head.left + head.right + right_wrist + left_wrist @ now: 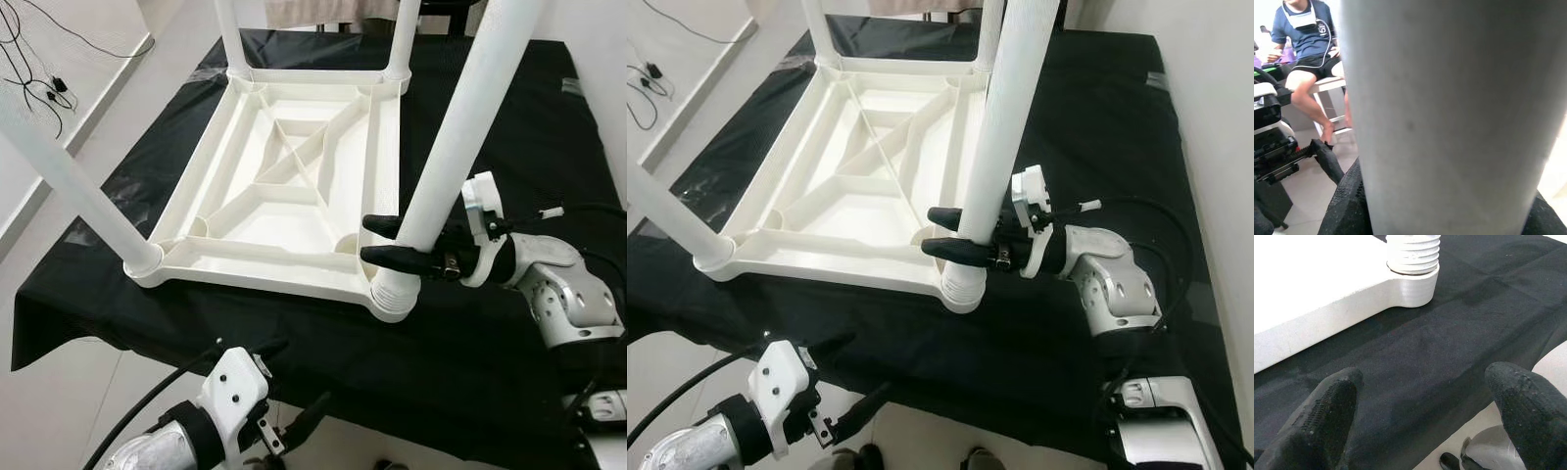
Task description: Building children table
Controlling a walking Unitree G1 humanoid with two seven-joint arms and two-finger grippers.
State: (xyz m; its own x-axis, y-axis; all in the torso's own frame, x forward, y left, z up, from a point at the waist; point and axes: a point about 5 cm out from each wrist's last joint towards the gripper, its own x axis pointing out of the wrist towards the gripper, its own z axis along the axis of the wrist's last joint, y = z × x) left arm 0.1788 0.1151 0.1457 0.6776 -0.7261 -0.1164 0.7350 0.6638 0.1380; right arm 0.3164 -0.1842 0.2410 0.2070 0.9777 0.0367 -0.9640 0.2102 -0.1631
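A white plastic children's table (255,264) lies upside down on a black cloth (470,343), its ribbed underside facing up. Legs stand in the corners: near left (69,181), far left (227,34), far right (402,39). My right gripper (370,240) is shut on the near-right leg (460,127) just above its threaded base (392,292), one black finger on each side. That leg (1449,107) looms close in the right wrist view. My left gripper (1435,416) hangs open below the cloth's front edge, facing the same corner socket (1410,289).
The cloth-covered surface ends close in front of me, with pale floor below. Cables (39,78) lie on the floor at the far left by the wall. A person (1308,44) sits on a stool off to the side, and dark equipment (1273,142) stands nearby.
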